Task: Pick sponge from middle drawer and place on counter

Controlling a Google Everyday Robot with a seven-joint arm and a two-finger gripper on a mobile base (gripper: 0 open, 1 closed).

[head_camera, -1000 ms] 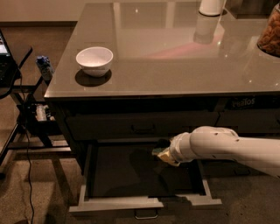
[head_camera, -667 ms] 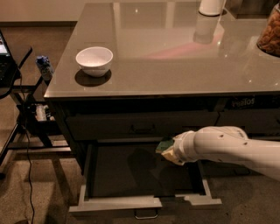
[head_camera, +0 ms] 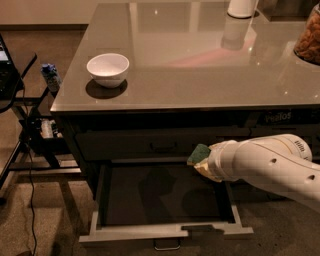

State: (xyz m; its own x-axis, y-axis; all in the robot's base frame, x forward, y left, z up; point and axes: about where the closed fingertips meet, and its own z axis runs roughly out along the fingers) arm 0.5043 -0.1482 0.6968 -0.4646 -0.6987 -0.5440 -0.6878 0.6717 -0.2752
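Observation:
The sponge (head_camera: 199, 153), green on a yellow layer, is held at the tip of my gripper (head_camera: 202, 161), which reaches in from the right on a white arm. It hangs above the right part of the open middle drawer (head_camera: 165, 231), just below the counter's front edge. The drawer has a dark floor, a grey front panel and a small metal loop handle. Its inside looks bare. The glossy grey-beige counter (head_camera: 200, 75) lies above and behind the gripper.
A white bowl (head_camera: 107, 69) stands on the counter's left part. A white cylinder (head_camera: 241, 7) and a jar of brown snacks (head_camera: 309, 37) stand at the far right. A black side table (head_camera: 15, 75) with cables is at left.
My gripper has risen with the sponge from just over the drawer floor to near the counter's front edge.

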